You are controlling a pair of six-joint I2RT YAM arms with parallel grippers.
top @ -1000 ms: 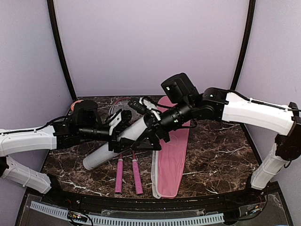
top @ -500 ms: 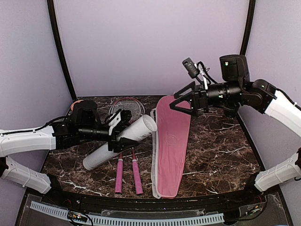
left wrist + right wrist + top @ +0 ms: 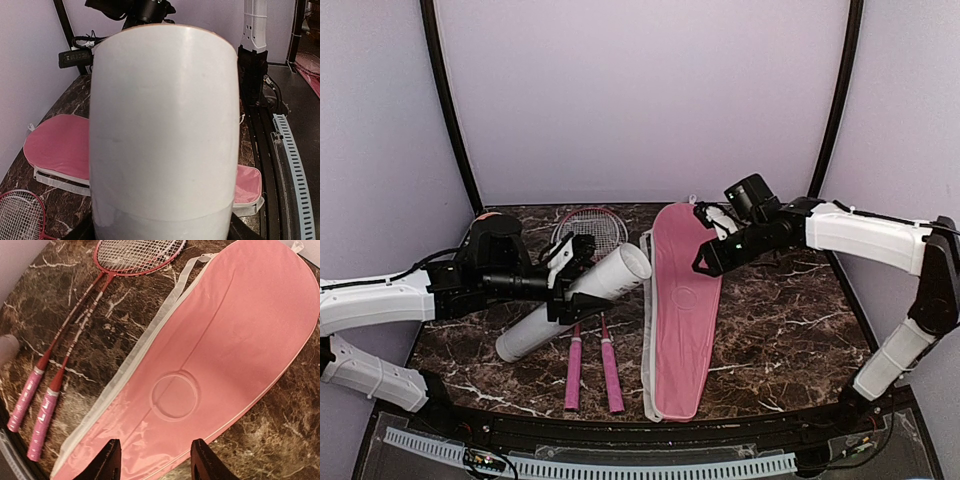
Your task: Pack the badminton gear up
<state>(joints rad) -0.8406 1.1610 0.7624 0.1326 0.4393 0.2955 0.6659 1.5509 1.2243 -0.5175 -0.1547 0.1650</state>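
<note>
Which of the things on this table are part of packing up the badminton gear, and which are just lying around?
For the job:
white tube
two red rackets
pink cover

Just lying about:
small reddish round thing at the back left, mostly hidden

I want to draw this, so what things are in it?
long white cardboard tube: one, white, slanting over the rackets
thin red-framed rackets with pink handles: two, red and pink, side by side on table
pink racket-shaped fabric cover: one, pink, flat right of the rackets
small round cap: one, reddish, back left, mostly hidden
dark marble table: one, brown, white-veined, under everything
left gripper: one, black, shut on the tube
right gripper: one, black, open above the cover
</note>
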